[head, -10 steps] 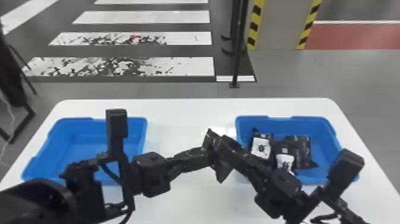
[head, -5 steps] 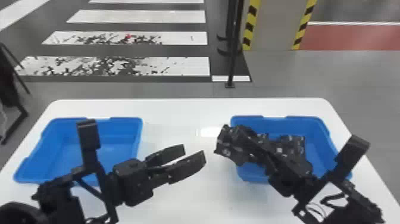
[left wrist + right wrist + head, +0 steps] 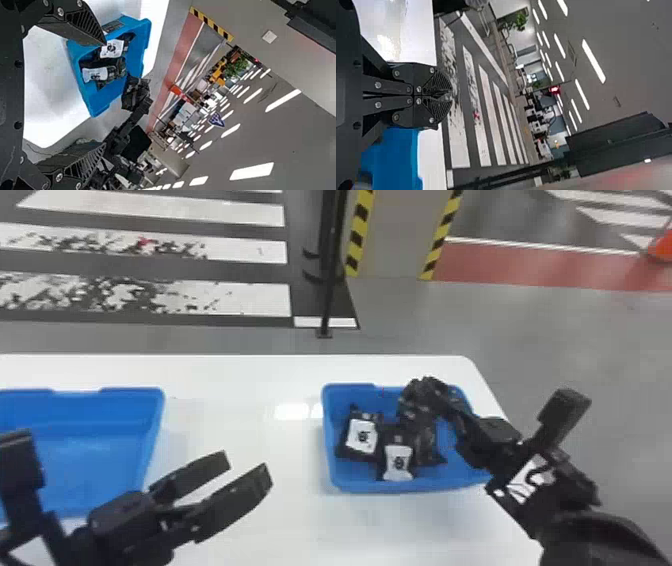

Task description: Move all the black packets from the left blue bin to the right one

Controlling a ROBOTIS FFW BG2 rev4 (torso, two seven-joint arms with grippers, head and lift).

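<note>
My right gripper (image 3: 442, 397) is over the far right part of the right blue bin (image 3: 370, 490), with a black packet (image 3: 414, 400) in its grip. In the left wrist view that packet (image 3: 134, 93) hangs beside the bin's image. The right wrist view has the right gripper (image 3: 449, 95) with its two fingers pressed together. Inside the right bin lie two packets with white labels (image 3: 361, 436) (image 3: 398, 462) and a darker one (image 3: 426, 446). Left of that bin, my left gripper (image 3: 247, 467) stands open over the table; its fingers are apart in its wrist view (image 3: 104, 95). The left blue bin (image 3: 155, 410) shows bare floor.
The white table (image 3: 240, 385) carries both bins, with a bare stretch between them. A black pole (image 3: 330, 280) stands on the floor beyond its far edge. The left arm crosses in front of the left bin.
The grippers, together over the table's middle earlier, have parted. The right one has carried the packet rightward over the right bin. The left one drew back leftward, open. The head view has shifted right.
</note>
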